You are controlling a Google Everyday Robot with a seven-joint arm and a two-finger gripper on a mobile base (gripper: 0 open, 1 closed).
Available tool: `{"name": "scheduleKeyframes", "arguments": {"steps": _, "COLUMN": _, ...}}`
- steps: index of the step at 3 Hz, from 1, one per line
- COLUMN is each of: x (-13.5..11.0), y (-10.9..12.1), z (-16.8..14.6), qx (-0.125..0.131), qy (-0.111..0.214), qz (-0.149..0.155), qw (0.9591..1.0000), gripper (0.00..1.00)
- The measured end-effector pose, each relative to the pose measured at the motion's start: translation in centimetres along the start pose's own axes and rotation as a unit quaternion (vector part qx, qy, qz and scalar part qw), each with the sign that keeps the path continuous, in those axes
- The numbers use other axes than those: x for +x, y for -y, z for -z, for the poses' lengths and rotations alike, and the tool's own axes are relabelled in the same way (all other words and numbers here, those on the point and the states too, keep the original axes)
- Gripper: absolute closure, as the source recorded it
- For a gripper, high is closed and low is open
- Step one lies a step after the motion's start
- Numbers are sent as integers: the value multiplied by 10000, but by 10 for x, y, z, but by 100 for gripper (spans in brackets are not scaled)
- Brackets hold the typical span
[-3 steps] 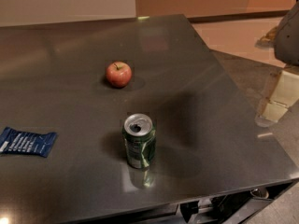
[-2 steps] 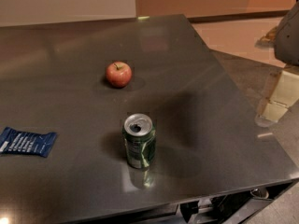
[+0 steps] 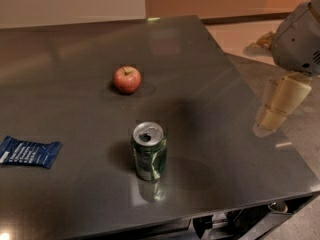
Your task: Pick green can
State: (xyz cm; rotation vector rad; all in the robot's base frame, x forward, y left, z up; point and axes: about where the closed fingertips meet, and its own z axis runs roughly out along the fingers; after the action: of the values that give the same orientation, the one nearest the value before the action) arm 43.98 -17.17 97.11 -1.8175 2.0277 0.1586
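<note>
1. The dark green aluminium drink can (image 3: 149, 151), with pale markings and a silver top, stands upright on the dark grey glossy table (image 3: 225, 84). It is close to the front edge, roughly midway between the two front corners. Its long axis is vertical and the opened top faces up.
2. Nothing touches the can. A round red apple (image 3: 127, 79) sits well apart from it, further toward the far edge. A flat blue snack packet (image 3: 29, 152) lies well apart by the left edge.
3. The cream-coloured two-finger gripper (image 3: 275, 115) hangs below its grey arm housing over the right edge of the table. It is above the surface and holds nothing. It is spread fully open.
4. The relation that matters is that the can lies from the gripper toward the left edge and somewhat nearer the front edge. Only bare tabletop shows between them, and the apple is off that line.
5. Since the can is upright, the reach likely calls for coming in from the right-edge side and taking the curved wall across its width. A glancing touch could tip it toward the front edge.
</note>
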Motion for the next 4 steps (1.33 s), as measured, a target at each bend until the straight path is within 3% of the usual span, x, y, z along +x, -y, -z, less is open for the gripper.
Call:
{"name": "scheduleKeyframes", "arguments": {"steps": 1, "x": -33, "y": -12, "z": -23, "qx": -473, "qy": 636, "qz": 403, "qw": 9960, "gripper": 0}}
{"name": "scheduleKeyframes", "arguments": {"steps": 2, "x": -61, "y": -26, "z": -44, "qx": -870, "qy": 1062, "qz": 716, "qw": 9879, "gripper": 0}}
{"name": "scheduleKeyframes", "arguments": {"steps": 3, "x": -89, "y": -48, "z": -70, "qx": -1208, "qy": 1261, "qz": 1000, "qw": 9796, "gripper": 0}}
{"name": "scheduleKeyframes", "arguments": {"steps": 4, "x": -111, "y": -70, "z": -94, "qx": -1405, "qy": 1321, "qz": 1122, "qw": 9748, "gripper": 0}}
